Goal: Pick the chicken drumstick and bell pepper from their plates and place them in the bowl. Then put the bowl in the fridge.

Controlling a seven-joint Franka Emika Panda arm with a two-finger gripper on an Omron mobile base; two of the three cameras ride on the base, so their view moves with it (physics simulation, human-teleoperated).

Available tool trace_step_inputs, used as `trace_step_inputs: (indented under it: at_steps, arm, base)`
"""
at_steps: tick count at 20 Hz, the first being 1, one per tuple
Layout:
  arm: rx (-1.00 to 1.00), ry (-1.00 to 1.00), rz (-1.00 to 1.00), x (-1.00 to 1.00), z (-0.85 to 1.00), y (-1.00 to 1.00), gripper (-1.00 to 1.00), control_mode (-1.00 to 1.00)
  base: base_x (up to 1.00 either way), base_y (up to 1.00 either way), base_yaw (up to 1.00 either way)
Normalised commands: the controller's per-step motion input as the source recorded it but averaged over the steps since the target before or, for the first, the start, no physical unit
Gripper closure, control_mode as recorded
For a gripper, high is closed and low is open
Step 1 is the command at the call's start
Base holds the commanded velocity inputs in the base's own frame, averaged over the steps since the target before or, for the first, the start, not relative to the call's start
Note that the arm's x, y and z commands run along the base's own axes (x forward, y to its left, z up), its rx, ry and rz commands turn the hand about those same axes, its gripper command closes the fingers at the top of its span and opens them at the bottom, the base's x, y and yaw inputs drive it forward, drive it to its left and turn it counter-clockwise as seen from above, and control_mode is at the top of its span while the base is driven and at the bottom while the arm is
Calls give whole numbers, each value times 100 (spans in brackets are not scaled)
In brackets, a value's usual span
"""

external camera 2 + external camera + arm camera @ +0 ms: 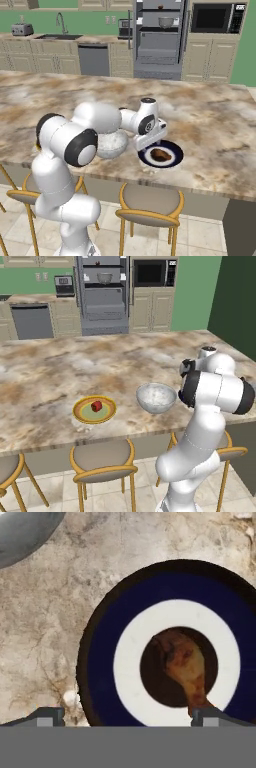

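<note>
The brown chicken drumstick (pixel 182 664) lies in the centre of a dark blue plate (pixel 100 662) with a white ring. My gripper (pixel 131 717) hangs open above that plate's left part, nothing between its fingers; one fingertip (pixel 215 716) is close to the drumstick's thin end. From the right base view the gripper (pixel 142 147) is over the dark plate (pixel 172 159), beside the speckled bowl (pixel 112 143). The red bell pepper (pixel 96 405) rests on the yellow-rimmed plate (pixel 80 412), left of the bowl (pixel 156 397). The fridge (pixel 102 293) stands open at the back.
All of this sits on a marble island counter (pixel 50 371) whose near edge has bar stools (pixel 102 461) below it. A black microwave (pixel 154 272) is right of the fridge, and a dishwasher (pixel 32 321) and cabinets line the back wall.
</note>
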Motion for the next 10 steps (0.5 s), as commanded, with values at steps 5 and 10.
trace_step_inputs:
  at_steps: [5,10]
  arm:
    - [-1,1,-1,33,-27,-15,-100,-100]
    - [0,4,0,38,-20,-14,-100,-100]
  base:
    - [0,0,0]
    - [0,0,0]
